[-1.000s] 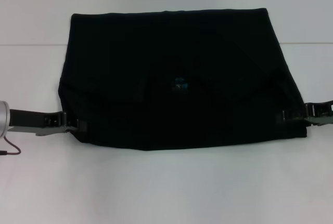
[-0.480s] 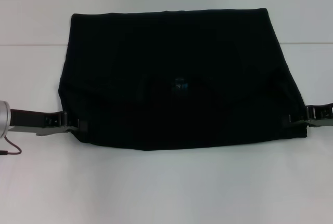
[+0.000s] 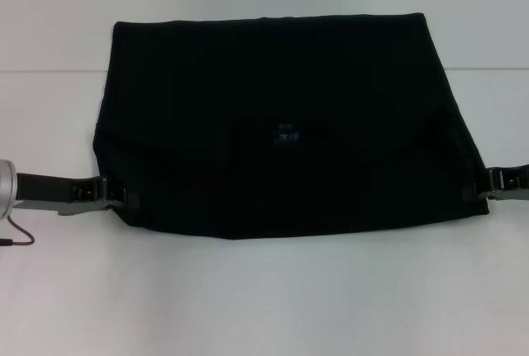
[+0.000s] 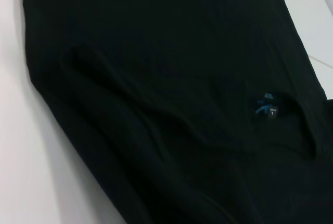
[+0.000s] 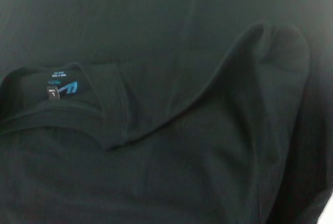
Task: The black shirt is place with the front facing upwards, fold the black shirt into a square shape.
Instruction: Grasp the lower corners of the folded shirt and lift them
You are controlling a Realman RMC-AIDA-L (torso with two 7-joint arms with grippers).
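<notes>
Black shirt [image 3: 281,121] spread flat across the middle of the white table [image 3: 264,298], folded into a wide block, broader at the near edge than at the far one. Far edge straight and lying past a faint seam in the tabletop; near edge slightly bowed. Small blue neck label [image 3: 287,135] near the centre, with the curved collar line running out to either side of it. Small lettering visible on the label. In the left wrist view, cloth [image 4: 171,99] filling almost everything, label [image 4: 266,108] beside the collar curve, a soft ridge of folded fabric crossing diagonally. In the right wrist view, label [image 5: 61,89] tucked under the collar band, a folded flap overlapping the layer beneath.

Left gripper [image 3: 122,196] low at the shirt's near left corner, arm stretched in level from the left edge, tips touching the cloth edge; grasping or released, cannot tell. Right gripper [image 3: 483,189] at the near right corner, reaching in level from the right edge, tips at the hem; fingers closing. Thin dark cable [image 3: 16,236] trailing on the table below the left arm.
</notes>
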